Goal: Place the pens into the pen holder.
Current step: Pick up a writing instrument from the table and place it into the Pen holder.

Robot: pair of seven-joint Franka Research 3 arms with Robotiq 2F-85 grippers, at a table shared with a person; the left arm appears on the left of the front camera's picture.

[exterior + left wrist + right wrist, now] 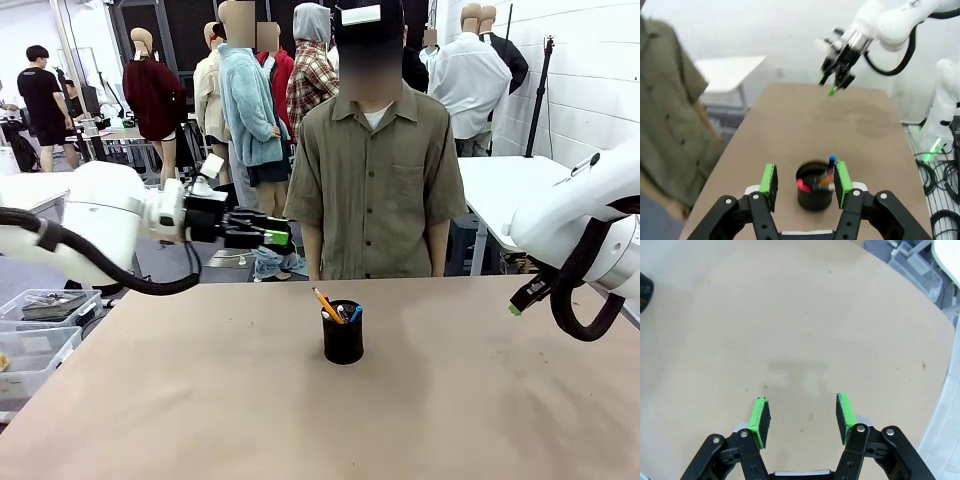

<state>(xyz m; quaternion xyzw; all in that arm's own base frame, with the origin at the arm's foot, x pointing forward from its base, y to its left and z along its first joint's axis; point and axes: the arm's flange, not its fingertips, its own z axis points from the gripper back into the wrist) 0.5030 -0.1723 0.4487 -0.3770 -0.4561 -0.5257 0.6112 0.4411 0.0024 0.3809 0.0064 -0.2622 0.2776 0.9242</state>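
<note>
Tan surface [200,400], one, shared with one person [375,170] in an olive shirt standing at its far edge.

Pen holder [343,335]: one, black cylindrical cup, upright near the middle of the surface, directly in front of the person. In the left wrist view it sits on the surface beyond the left fingers, framed in the gap between the two green pads and not touched by either.

Pens [337,309]: all standing inside the pen holder, tops leaning out over the rim. Three can be counted for certain: one yellow-orange pencil-like stick leaning toward the robot's left, one blue-tipped, one red-tipped; a pale one among them is too small to confirm.

Left gripper [278,238]: one, raised above the surface on the robot's left of the holder; fingers spread, nothing between them.

Right gripper [517,305]: one, raised at the robot's right side, well apart from the holder; in the right wrist view its two green pads stand spread over bare surface, holding nothing.

Clear plastic bins [45,315]: two, at the surface's left end.
</note>
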